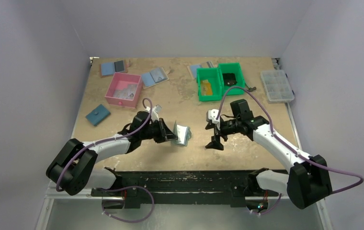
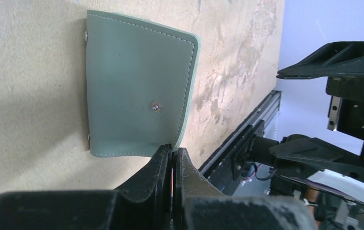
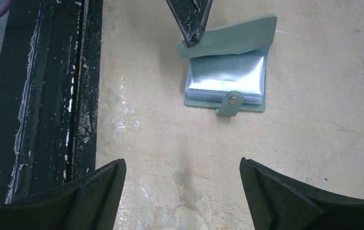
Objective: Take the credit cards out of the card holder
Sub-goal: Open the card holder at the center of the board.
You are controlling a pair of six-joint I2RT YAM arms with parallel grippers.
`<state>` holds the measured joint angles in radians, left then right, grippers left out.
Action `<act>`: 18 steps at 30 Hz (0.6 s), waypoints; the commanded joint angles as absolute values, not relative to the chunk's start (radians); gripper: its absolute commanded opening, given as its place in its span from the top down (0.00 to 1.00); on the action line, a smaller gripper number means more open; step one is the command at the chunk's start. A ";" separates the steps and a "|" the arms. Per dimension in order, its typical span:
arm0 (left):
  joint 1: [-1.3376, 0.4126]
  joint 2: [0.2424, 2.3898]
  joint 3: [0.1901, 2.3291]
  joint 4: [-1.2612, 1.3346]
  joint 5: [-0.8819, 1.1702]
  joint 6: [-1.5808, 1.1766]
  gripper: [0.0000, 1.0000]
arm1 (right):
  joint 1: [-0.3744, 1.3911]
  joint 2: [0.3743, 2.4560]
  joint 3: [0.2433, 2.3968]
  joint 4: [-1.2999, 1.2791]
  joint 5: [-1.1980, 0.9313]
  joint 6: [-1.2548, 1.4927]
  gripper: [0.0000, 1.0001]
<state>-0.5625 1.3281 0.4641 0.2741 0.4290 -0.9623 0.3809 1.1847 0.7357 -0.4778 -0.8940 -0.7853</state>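
Here, the small flat grey-green bifold card holder (image 1: 183, 134) sits on the worn tan tabletop (image 1: 180, 100), just beyond the long black metal rail (image 1: 189, 179) at the near edge and roughly opposite the rail's middle. The left gripper (image 1: 170, 135), reaching out from the rail's left part, is clamped on a corner of the holder's upper cover. Its two fingers are pressed together with the stitched edge caught between them. That cover stands raised and curled away from the lower half. Beneath it, the right wrist view shows a stack of clear, shiny plastic sleeves (image 3: 225, 79) resting on the lower cover, and a short snap tab (image 3: 231, 103) sticks out from that cover's edge. Whether any card sits in the sleeves cannot be told. The right gripper (image 1: 212, 135) is beyond the rail's right half, facing the holder but apart from it, its jaws spread wide and holding nothing. Far from the rail, toward the back of the table, stand a green plastic bin (image 1: 218, 81) and a pink plastic bin (image 1: 122, 89).
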 commanded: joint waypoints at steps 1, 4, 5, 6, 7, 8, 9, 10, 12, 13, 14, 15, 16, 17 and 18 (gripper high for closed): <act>-0.546 1.315 0.443 0.404 0.506 -1.050 1.00 | 0.430 1.174 0.763 -0.401 -0.879 -0.836 0.01; -0.524 1.316 0.440 0.379 0.517 -1.039 1.00 | 0.450 1.193 0.780 -0.375 -0.913 -0.956 0.01; -0.517 1.314 0.432 0.374 0.518 -1.038 1.00 | 0.455 1.226 0.797 -0.365 -0.919 -0.974 0.01; -0.510 1.310 0.422 0.374 0.518 -1.038 1.00 | 0.464 1.260 0.821 -0.361 -0.922 -0.983 0.01; -0.505 1.303 0.408 0.375 0.516 -1.040 1.00 | 0.485 1.292 0.848 -0.364 -0.920 -0.981 0.01; -0.500 1.296 0.398 0.373 0.515 -1.040 1.00 | 0.507 1.325 0.874 -0.359 -0.910 -0.961 0.01; -0.494 1.287 0.389 0.365 0.511 -1.040 1.00 | 0.534 1.350 0.890 -0.326 -0.883 -0.917 0.01; -0.491 1.275 0.383 0.351 0.504 -1.038 1.00 | 0.562 1.367 0.896 -0.289 -0.848 -0.869 0.01; -0.483 1.247 0.379 0.300 0.485 -1.015 1.00 | 0.605 1.386 0.886 -0.206 -0.758 -0.764 0.01; -0.480 1.235 0.383 0.265 0.469 -1.002 1.00 | 0.617 1.394 0.879 -0.181 -0.735 -0.721 0.01; -0.478 1.223 0.383 0.229 0.454 -0.986 1.00 | 0.623 1.404 0.878 -0.166 -0.718 -0.678 0.02; -0.474 1.212 0.385 0.203 0.436 -0.973 1.00 | 0.627 1.423 0.881 -0.163 -0.705 -0.647 0.04; -0.471 1.199 0.381 0.178 0.422 -0.965 1.00 | 0.632 1.440 0.887 -0.163 -0.692 -0.616 0.06; -0.471 1.187 0.377 0.167 0.406 -0.963 1.00 | 0.637 1.457 0.891 -0.162 -0.671 -0.603 0.07; -0.471 1.177 0.374 0.153 0.390 -0.960 1.00 | 0.650 1.477 0.900 -0.159 -0.643 -0.582 0.08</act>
